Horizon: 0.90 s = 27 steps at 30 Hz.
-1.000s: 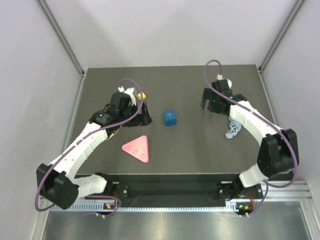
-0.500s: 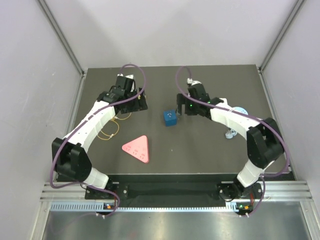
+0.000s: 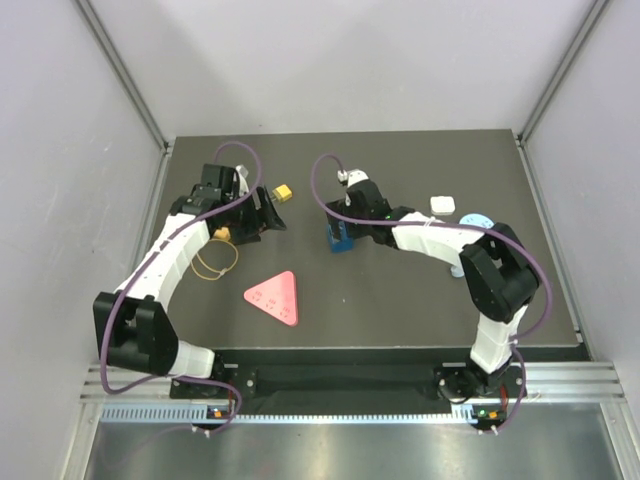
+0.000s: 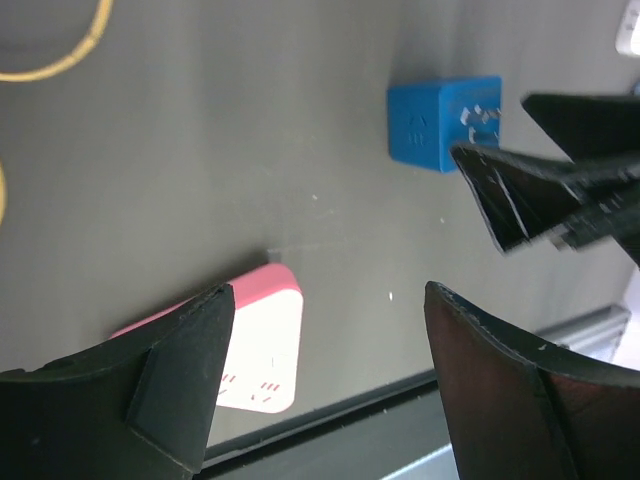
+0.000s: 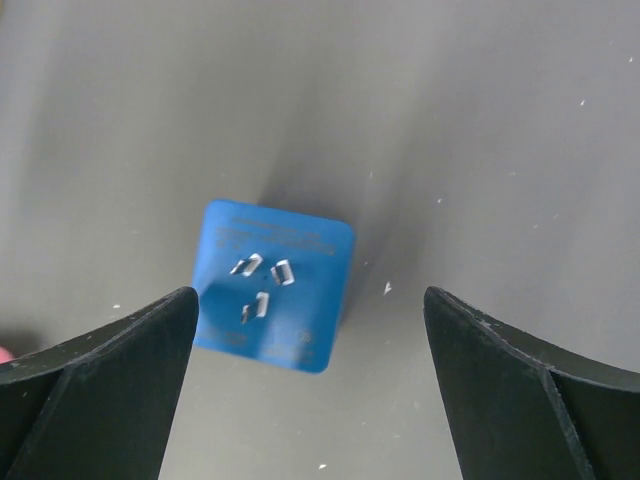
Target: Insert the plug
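The blue cube plug point(image 3: 340, 238) lies on the dark table with its three metal prongs up; it shows in the right wrist view point(image 5: 272, 285) and the left wrist view point(image 4: 440, 122). The pink triangular socket block point(image 3: 273, 297) lies nearer the front, partly behind a finger in the left wrist view point(image 4: 255, 345). My right gripper point(image 3: 341, 224) is open and empty, above the plug, with a finger on each side point(image 5: 310, 300). My left gripper point(image 3: 266, 212) is open and empty point(image 4: 328, 380), left of the plug and behind the socket.
A small yellow object point(image 3: 283, 192) lies behind the left gripper. A looped yellow cable lies at the left. A white block point(image 3: 441, 203) and a light blue disc point(image 3: 477, 219) lie at the right, by the right arm.
My right gripper has swung left from the right side to just over the blue plug. My left wrist has drawn back to the left, uncovering the yellow object.
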Available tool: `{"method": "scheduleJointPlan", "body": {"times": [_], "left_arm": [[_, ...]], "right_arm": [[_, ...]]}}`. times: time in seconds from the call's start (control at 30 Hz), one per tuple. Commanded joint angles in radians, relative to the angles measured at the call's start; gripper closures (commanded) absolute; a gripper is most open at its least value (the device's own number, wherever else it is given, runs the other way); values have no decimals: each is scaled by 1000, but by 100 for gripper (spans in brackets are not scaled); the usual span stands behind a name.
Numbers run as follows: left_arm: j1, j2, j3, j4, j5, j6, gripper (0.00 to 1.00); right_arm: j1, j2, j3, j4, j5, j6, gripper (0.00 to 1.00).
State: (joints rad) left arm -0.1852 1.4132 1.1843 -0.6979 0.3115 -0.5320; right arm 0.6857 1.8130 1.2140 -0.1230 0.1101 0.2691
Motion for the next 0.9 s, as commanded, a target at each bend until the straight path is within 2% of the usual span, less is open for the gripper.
{"method": "scheduleJointPlan", "body": {"times": [0.0, 0.23, 0.33, 0.53, 0.63, 0.67, 0.73, 0.77, 0.83, 0.87], "left_arm": [[-5, -51, -29, 70, 83, -5, 19], [-8, -69, -75, 54, 17, 52, 23], [-8, -71, -83, 49, 28, 55, 23], [-8, -95, -89, 46, 14, 56, 25], [-8, -97, -89, 41, 15, 67, 26], [-8, -99, -91, 40, 24, 72, 27], [-8, -100, -94, 40, 24, 79, 29], [-8, -96, -91, 41, 49, 81, 29], [-8, -80, -83, 41, 113, 72, 29], [-8, -68, -78, 46, 150, 69, 29]], "right_arm": [[29, 5, 38, 77, 33, -39, 7], [52, 52, 12, 115, 39, -25, 8], [61, 80, 24, 115, 130, -11, 10], [75, 82, -22, 186, 164, -1, 17], [80, 72, -42, 209, 175, -14, 32], [80, 65, -48, 215, 175, -28, 45], [80, 22, -60, 214, 171, -76, 57], [81, 2, -80, 210, 152, -94, 67], [81, -84, -146, 235, 105, -145, 75], [83, -118, -175, 253, 85, -157, 82]]}}
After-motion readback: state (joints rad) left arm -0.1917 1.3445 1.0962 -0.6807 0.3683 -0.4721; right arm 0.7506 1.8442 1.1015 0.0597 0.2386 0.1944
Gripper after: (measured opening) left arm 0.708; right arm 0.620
